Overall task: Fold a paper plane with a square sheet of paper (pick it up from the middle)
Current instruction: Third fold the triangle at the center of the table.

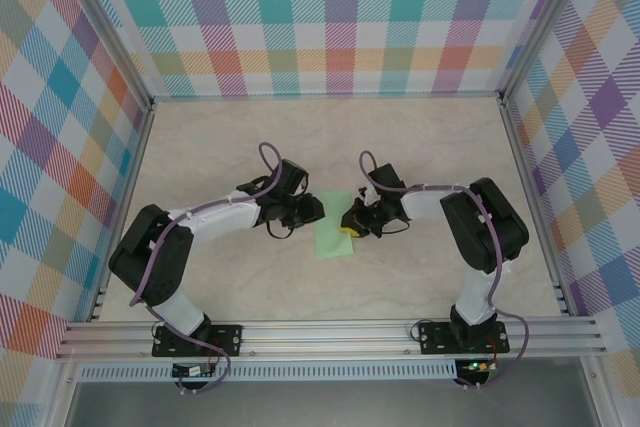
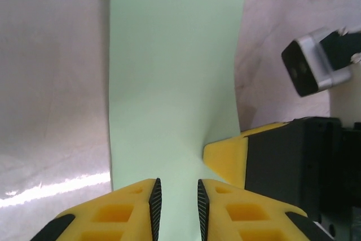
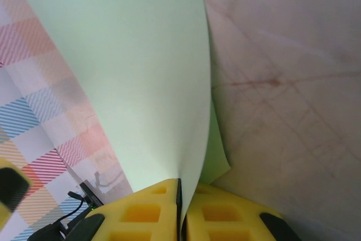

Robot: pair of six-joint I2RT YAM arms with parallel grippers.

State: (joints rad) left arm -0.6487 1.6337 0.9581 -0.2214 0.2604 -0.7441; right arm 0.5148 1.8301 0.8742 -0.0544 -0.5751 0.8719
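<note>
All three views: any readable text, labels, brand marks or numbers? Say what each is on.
No readable text in any view.
green paper: blank, no print.
plaid walls: pattern only, no lettering.
right arm housing: no label legible; any marking is too small to tell.

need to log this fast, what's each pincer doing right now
left pincer: slightly open over the green paper, not pinching it
right pincer: closed, pinching the green paper's lifted edge
</note>
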